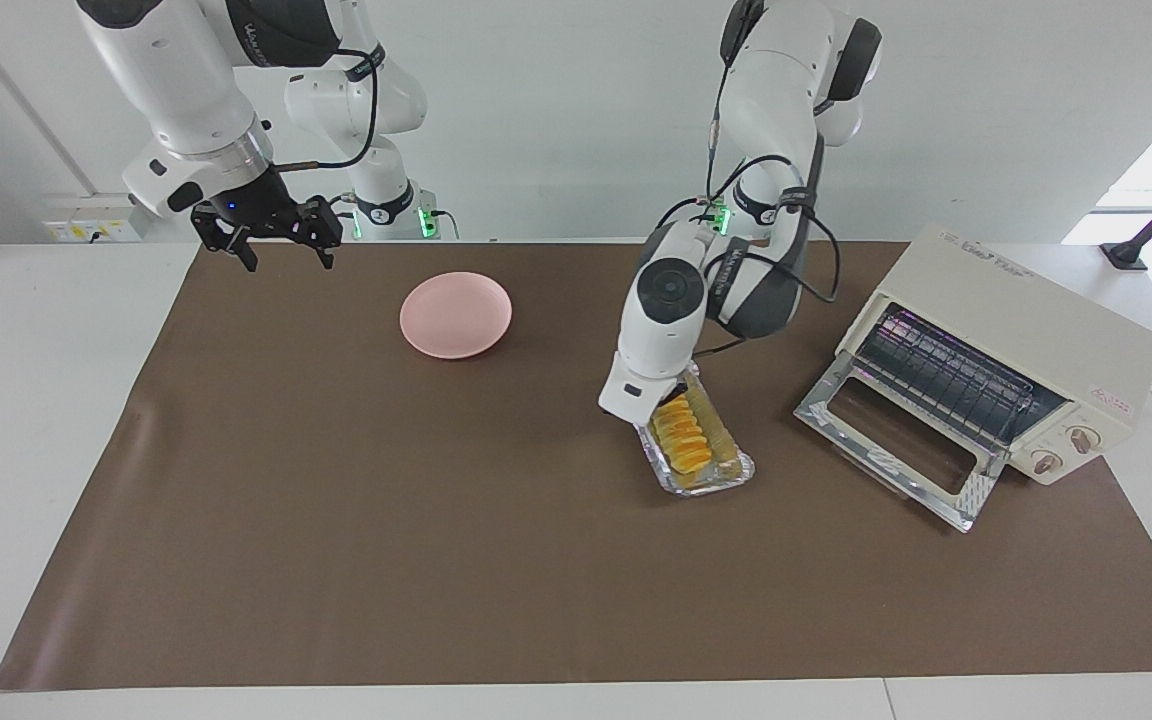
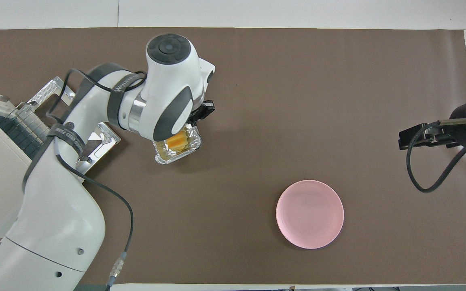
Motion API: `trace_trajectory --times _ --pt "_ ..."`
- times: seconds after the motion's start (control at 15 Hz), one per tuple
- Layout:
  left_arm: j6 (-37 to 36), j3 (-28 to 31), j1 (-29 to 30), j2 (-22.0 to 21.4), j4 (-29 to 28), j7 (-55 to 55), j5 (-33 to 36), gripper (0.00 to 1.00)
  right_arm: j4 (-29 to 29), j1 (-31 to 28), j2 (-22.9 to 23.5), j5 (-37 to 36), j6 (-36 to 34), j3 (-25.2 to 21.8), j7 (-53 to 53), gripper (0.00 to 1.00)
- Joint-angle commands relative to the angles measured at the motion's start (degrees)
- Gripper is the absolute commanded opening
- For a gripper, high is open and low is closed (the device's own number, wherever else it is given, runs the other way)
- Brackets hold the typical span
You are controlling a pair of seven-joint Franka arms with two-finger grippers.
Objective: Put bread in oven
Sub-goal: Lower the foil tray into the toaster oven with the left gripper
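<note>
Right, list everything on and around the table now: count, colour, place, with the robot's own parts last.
bread: one, golden yellow, in the foil tray.
foil tray: one, silver, tilted and lifted at the end the left gripper holds, beside the oven's open door.
oven: one, cream white, at the left arm's end of the table, glass door dropped open, wire rack showing.
pink plate: one, pink, on the mat nearer the robots than the tray, toward the right arm's end.
mat: one, brown, covering the table.
left gripper: one, white with black fingers, shut on the tray's rim.
right gripper: one, black, open, waiting over the mat's edge at its own end.
</note>
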Motion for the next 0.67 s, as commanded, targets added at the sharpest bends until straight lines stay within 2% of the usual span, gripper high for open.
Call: trace_trajectory --times 0.0,0.27,0.6 --pt "-6.93 8.16 0.68 1.41 4.83 -0.56 -1.29 0.00 0.57 -1.03 0.27 -0.98 -1.07 0.48 -0.41 1.00" --pt "-8.79 18.20 0.24 0.09 4.57 -0.56 -0.85 0.00 0.39 -2.35 0.18 -0.98 -1.77 0.48 1.17 1.00" --pt "-9.06 20.33 2.17 0.00 3.08 -0.38 -0.24 0.00 0.48 -2.26 0.18 -1.06 -1.24 0.57 4.43 1.00"
